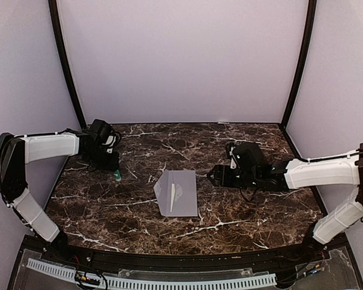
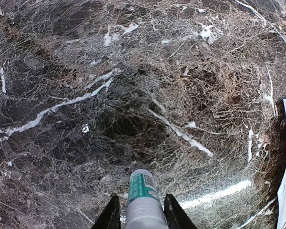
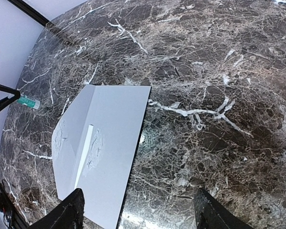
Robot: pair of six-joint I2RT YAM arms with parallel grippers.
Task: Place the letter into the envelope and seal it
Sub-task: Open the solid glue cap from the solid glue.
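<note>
Nearest us, the two arm bases sit at the tabletop's front edge, the dark brown marble running away from them with white veins.

Further in, at about the middle, the envelope lies flat on the marble. It is plain light grey, and we find no address, stamp or print on it. A narrow white strip runs along its face, with wrinkled patches on either side.

Just right of it, the right pincer is released, with its fingers spread wide. It points at the envelope's right edge and is apart from it.

Left of the envelope and a little further back, the left pincer reaches down toward the marble. A glue stick sits between its fingers. They flank it closely, but we cannot tell whether they clamp it or only bracket it. The stick has a pale body and a green label (its small dark print, perhaps a barcode, is too fine to read).

Beyond everything stand the bare lilac walls.
</note>
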